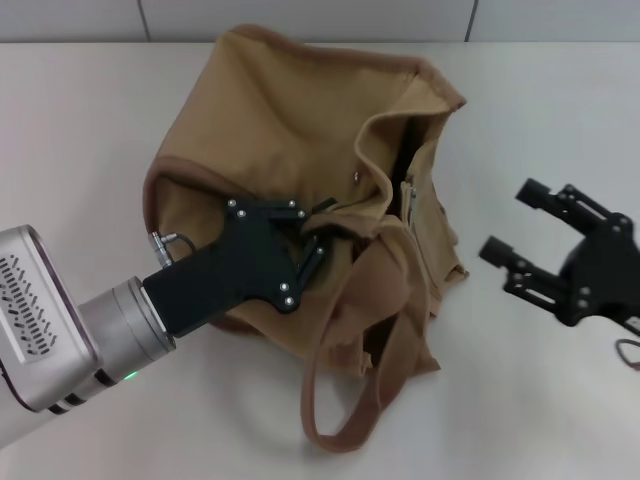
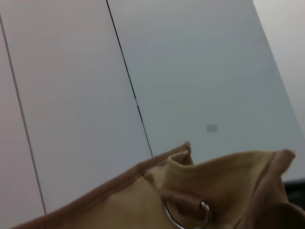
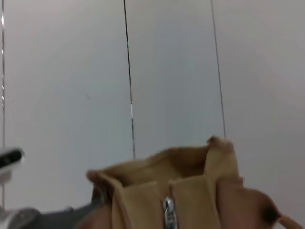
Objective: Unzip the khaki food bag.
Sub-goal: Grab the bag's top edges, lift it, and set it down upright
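The khaki food bag (image 1: 270,120) lies slumped in the middle of the white table, its top facing right and partly gaping. A silver zipper pull (image 1: 408,200) hangs by the dark opening and also shows in the right wrist view (image 3: 167,212). My left gripper (image 1: 318,232) is at the bag's top edge, shut on a fold of the fabric. The left wrist view shows the bag's rim (image 2: 181,167) and a metal ring (image 2: 187,218). My right gripper (image 1: 515,222) is open and empty, hovering right of the bag and apart from it.
A loop handle (image 1: 350,390) trails from the bag toward the table's front. The white table (image 1: 90,130) runs back to a pale panelled wall (image 1: 300,18). The left arm's silver wrist (image 1: 60,330) crosses the front left.
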### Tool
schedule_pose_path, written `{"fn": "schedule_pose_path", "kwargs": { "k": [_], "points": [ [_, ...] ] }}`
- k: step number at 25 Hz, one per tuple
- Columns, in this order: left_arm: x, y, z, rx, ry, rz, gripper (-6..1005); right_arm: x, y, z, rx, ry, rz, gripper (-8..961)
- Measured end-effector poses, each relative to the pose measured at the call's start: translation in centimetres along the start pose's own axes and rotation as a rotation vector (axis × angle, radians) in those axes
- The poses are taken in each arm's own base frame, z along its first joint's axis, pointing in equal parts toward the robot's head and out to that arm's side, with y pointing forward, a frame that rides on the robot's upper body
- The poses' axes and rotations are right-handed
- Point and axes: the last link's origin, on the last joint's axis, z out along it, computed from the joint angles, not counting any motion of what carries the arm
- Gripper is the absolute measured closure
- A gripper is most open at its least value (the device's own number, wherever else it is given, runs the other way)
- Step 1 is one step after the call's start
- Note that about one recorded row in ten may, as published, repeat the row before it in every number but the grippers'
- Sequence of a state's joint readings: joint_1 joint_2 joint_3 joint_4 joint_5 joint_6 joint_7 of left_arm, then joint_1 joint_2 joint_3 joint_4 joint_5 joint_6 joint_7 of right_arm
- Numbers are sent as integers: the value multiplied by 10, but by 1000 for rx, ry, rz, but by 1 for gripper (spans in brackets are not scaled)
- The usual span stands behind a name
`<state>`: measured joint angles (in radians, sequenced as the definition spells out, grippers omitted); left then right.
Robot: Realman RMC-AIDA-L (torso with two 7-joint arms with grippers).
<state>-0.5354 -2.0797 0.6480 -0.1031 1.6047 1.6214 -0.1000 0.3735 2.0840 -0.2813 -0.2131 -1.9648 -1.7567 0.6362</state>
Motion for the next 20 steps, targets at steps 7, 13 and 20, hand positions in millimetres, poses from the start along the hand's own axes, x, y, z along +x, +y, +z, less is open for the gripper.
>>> {"fn": "schedule_pose_path", "kwargs": {
  "k": [7,13,20],
  "points": [
    [7,0,0,1,48,1,944,12,12,24,10,-10,-63,213],
    [7,0,1,1,49,-1,943,12,18,42,-15,-26,-60,434],
    [7,1,2,1,50,-8,942,12,15,56,-2,-28,-63,504]
  ]
}}
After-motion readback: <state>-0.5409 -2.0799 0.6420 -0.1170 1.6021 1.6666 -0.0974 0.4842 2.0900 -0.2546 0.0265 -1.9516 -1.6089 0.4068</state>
